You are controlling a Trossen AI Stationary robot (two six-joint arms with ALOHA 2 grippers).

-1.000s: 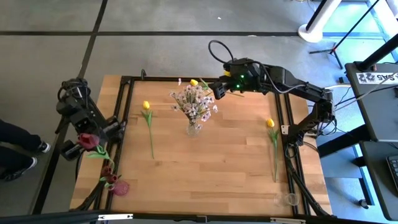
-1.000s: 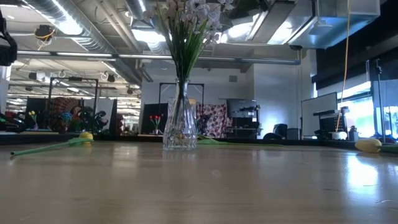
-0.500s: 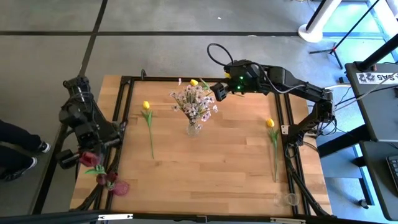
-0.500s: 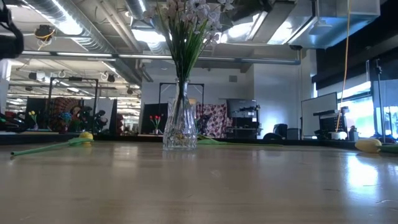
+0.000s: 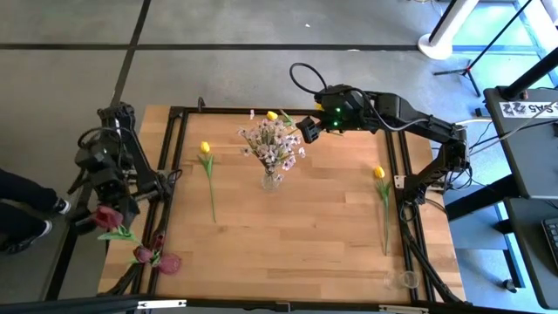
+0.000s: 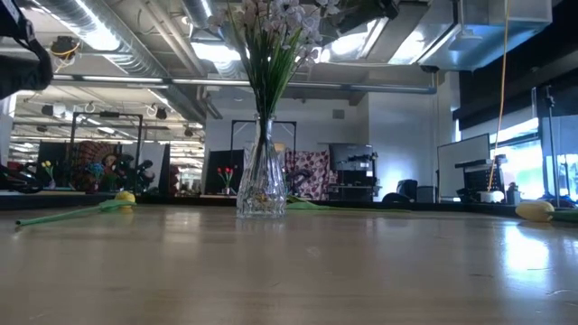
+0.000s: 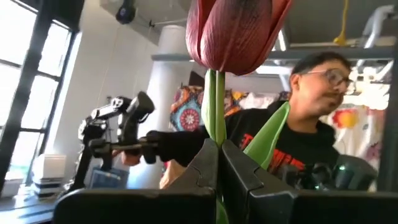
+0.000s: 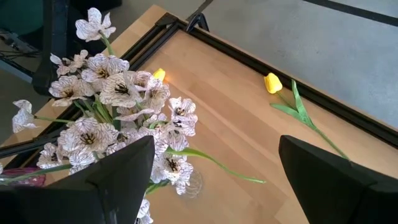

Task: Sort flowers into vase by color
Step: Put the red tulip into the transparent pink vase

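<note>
My left gripper (image 5: 103,209) is at the table's left edge, shut on a dark red tulip (image 5: 108,216) whose bud (image 7: 233,31) stands above the fingers. A pink vase (image 5: 167,262) with red buds (image 5: 145,253) stands at the near left corner. My right gripper (image 5: 305,129) hangs open above the far side of the white-pink flowers (image 8: 118,106), touching nothing. They stand with their stems in a clear vase (image 5: 271,180). Yellow tulips lie flat on the table at the left (image 5: 207,150), the right (image 5: 379,173) and the far edge (image 5: 273,115). My left gripper pinches the red tulip's green stem (image 7: 216,140) between its two fingers, a little below the bud. The fingers lie across the stem. The flower stands about upright, bud up and lifted clear, and a green leaf (image 7: 267,134) sticks out beside the fingers.
A black frame (image 5: 179,113) runs around the wooden table top. A small clear vase (image 5: 403,279) stands at the near right corner. A person (image 7: 311,124) shows beyond the table in the left wrist view. The wood between the lying tulips is bare but for the vase of white-pink flowers.
My left gripper has swung with the red tulip toward the table's near edge and then outward to its left edge, still shut on the stem. The bud now sits farther left and nearer than before. My right gripper has kept its place, open.
</note>
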